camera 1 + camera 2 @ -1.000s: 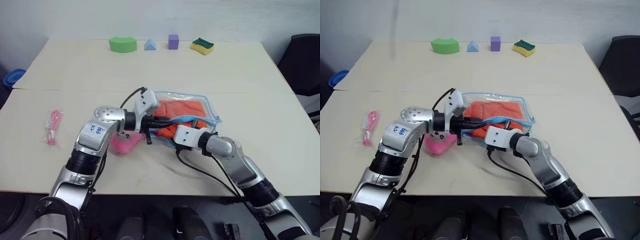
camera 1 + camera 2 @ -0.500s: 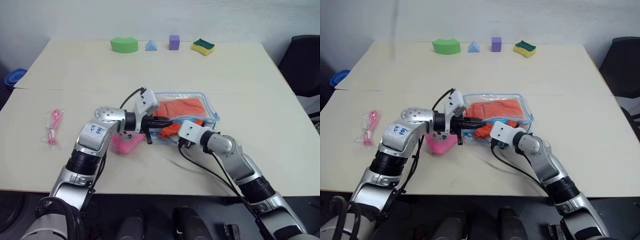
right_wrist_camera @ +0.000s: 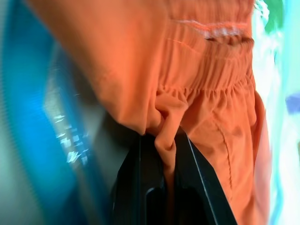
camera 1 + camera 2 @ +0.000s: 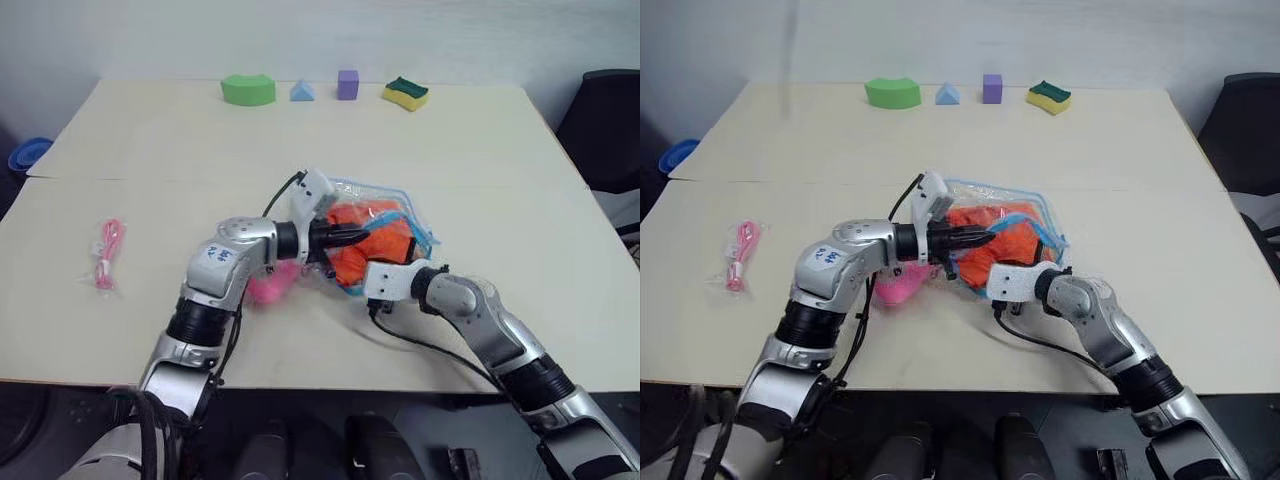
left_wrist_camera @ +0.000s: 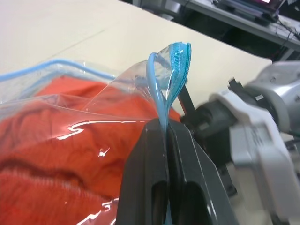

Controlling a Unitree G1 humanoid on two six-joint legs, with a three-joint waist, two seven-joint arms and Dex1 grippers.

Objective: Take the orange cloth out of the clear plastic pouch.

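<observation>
The clear plastic pouch (image 4: 394, 196) lies mid-table, its near side lifted and crumpled. My left gripper (image 5: 168, 127) is shut on the pouch's blue zipper edge (image 5: 174, 60) and holds that edge up. The orange cloth (image 4: 372, 240) bulges out of the pouch mouth. In the right wrist view my right gripper (image 3: 165, 140) is shut on a pinched fold of the orange cloth (image 3: 206, 70), just below and to the right of the left gripper. A pink plush charm (image 4: 272, 283) lies beside the left forearm, partly hidden by it.
A small pink packet (image 4: 106, 252) lies at the table's left. Along the far edge stand a green block (image 4: 247, 89), a blue triangle (image 4: 301, 91), a purple cube (image 4: 347, 83) and a yellow-green sponge (image 4: 404, 92). A dark chair (image 4: 610, 120) stands at the right.
My right gripper has shut on the orange cloth. The left gripper moved right with the zipper edge, and the pouch has crumpled and risen while the cloth bunched at its mouth.
</observation>
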